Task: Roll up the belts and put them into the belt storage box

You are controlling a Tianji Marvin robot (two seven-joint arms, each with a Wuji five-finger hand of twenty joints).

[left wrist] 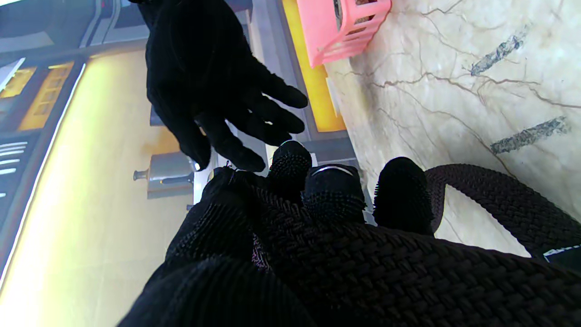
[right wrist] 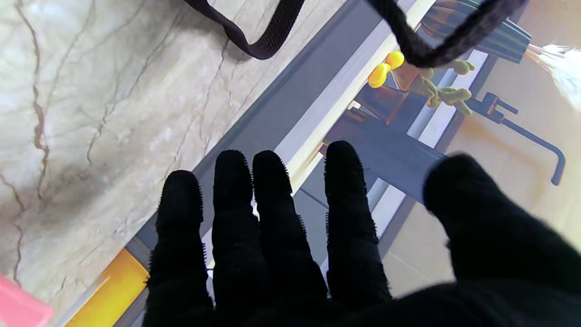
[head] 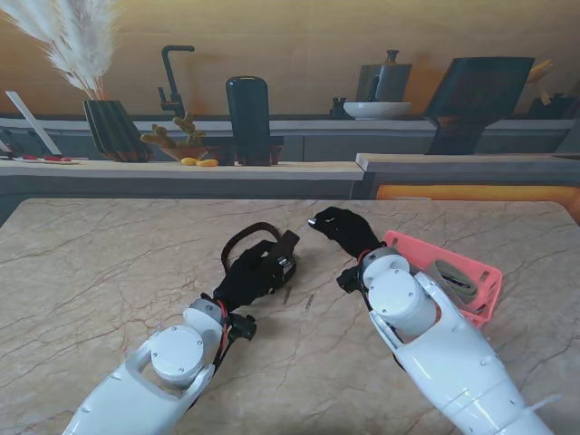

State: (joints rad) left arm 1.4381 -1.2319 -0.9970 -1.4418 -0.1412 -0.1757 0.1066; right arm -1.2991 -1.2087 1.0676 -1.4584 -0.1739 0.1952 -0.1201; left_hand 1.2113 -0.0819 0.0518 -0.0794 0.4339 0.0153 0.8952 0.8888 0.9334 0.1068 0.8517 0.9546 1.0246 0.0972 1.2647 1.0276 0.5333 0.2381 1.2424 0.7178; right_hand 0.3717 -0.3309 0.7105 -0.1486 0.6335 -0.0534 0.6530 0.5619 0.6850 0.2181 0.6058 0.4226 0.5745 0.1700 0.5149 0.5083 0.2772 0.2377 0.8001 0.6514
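Note:
A dark woven belt [head: 243, 237] loops on the marble table near its middle. My black-gloved left hand [head: 254, 275] is shut on the belt [left wrist: 408, 263]; the band lies across its palm and a loop [left wrist: 499, 200] trails off onto the table. My right hand [head: 343, 228] hovers open to the right of the belt, fingers spread [right wrist: 272, 218] and holding nothing; the left wrist view shows the right hand [left wrist: 204, 81] too. The pink belt storage box [head: 453, 276] sits at the right, partly behind my right forearm, with something rolled inside. Part of the belt [right wrist: 268, 36] shows in the right wrist view.
Beyond the table's far edge [head: 290, 201] runs a counter with a dark vase of pampas [head: 113, 127], a black faucet [head: 172, 77], a dark canister [head: 248, 118] and a bowl [head: 376, 110]. Bare marble [head: 91, 272] lies at the left.

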